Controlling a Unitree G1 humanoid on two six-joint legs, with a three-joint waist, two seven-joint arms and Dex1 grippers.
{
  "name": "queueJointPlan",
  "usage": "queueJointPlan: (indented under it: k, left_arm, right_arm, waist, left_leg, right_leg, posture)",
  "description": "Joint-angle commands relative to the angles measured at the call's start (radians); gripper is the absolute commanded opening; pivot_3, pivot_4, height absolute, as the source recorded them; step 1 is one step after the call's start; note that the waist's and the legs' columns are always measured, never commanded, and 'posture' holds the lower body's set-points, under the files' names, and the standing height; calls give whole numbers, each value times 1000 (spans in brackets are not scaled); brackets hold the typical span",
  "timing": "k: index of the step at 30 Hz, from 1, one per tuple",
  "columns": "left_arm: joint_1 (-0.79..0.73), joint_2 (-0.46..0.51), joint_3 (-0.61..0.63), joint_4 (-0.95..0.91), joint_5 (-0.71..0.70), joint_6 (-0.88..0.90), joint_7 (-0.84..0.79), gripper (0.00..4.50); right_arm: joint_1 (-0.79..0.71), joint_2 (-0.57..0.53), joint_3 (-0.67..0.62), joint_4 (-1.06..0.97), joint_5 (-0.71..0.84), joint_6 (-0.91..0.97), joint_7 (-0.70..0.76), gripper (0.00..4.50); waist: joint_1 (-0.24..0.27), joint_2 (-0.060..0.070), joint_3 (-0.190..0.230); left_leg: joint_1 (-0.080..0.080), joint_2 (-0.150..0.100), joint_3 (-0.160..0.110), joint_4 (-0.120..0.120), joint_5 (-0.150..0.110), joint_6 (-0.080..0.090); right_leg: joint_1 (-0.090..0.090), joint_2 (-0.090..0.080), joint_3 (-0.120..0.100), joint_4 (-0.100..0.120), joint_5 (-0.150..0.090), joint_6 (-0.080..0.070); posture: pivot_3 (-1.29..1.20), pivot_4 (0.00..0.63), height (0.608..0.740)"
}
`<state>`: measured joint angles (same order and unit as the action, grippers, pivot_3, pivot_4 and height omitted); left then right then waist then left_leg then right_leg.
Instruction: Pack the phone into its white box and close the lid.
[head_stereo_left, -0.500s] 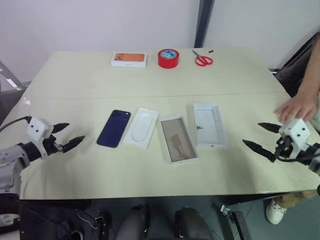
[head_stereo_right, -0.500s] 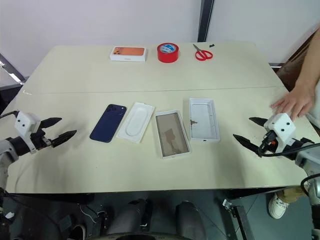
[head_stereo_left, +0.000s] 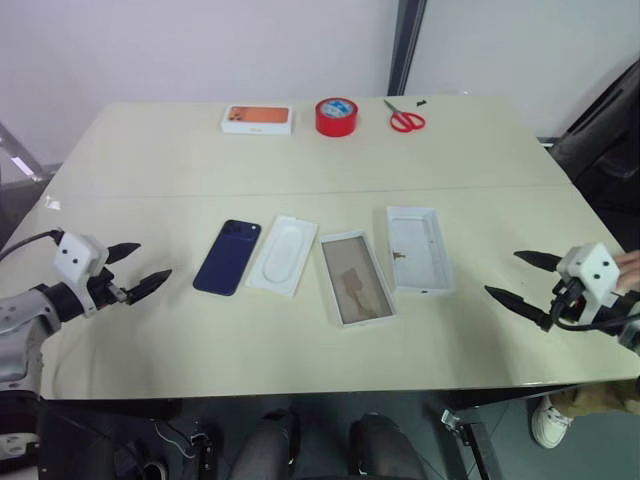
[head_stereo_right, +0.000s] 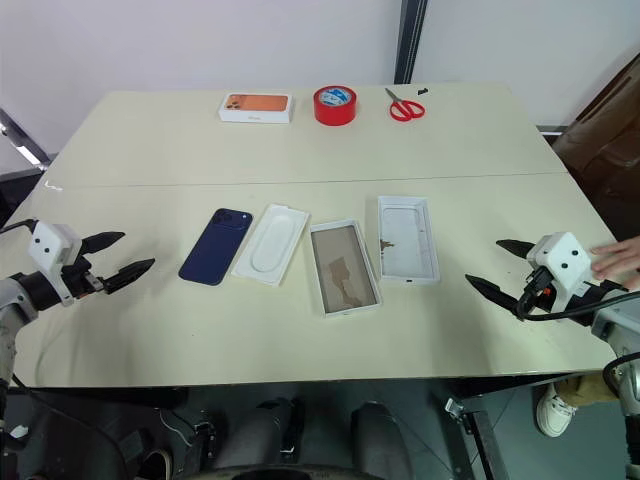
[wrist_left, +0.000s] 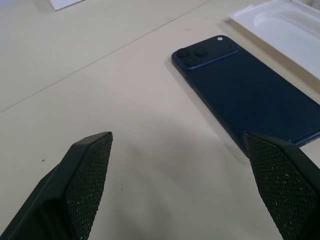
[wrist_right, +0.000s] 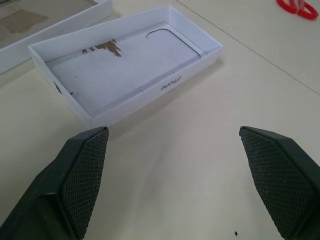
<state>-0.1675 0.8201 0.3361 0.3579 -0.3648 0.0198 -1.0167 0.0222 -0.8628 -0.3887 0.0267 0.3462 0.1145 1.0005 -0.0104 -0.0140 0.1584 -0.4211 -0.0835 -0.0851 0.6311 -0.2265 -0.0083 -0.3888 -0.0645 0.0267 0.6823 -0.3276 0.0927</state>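
I hold my left claw (head_stereo_left: 132, 272) and right claw (head_stereo_left: 528, 282) gaping and empty at the table's sides, since the dark navy smartphone (head_stereo_left: 228, 257) lies unpacked, left of the tan-floored white tray (head_stereo_left: 357, 278) and all-white lid (head_stereo_left: 419, 249)

Head eyes looked down over the table (head_stereo_left: 300, 350); wrist cameras sat low, close to the phone (wrist_left: 250, 95) and the lid (wrist_right: 125, 65)

Far table (head_stereo_left: 150, 330) edge: orange-pictured box (head_stereo_left: 257, 119), red tape roll (head_stereo_left: 336, 116), scissors (head_stereo_left: 405, 120) (red-handled); white insert (head_stereo_left: 283, 255) lies nearer.
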Motion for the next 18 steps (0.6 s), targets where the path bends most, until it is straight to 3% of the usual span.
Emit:
queueJointPlan:
  k: [1,8,18]
  left_arm:
    - [-24,13,5,-26,3,-1,8,4387]
    - [-64,-21,-48,-105,-4,87,44,4387]
    - [-198,-144,-171,-242,-58,427,135,4387]
  right_arm:
    - [-22,-4,2,-18,-3,-17,-10,4390]
    - [-71,4,53,-54,-9,-7,-30,4390]
    - [-235,54,217,-124,-23,26,-40,4390]
  waist:
    - [0,0,0]
    - [1,0,0]
    - [-2,0,0]
  left_leg:
    - [0,0,0,0,0,0]
    - [0,0,0,0,0,0]
    - [0,0,0,0,0,0]
  right_leg:
    - [0,0,0,0,0,0]
    - [0,0,0,0,0,0]
    - [0,0,0,0,0,0]
  posture:
    - [0,150,734]
    - [0,150,734]
    - [0,150,734]
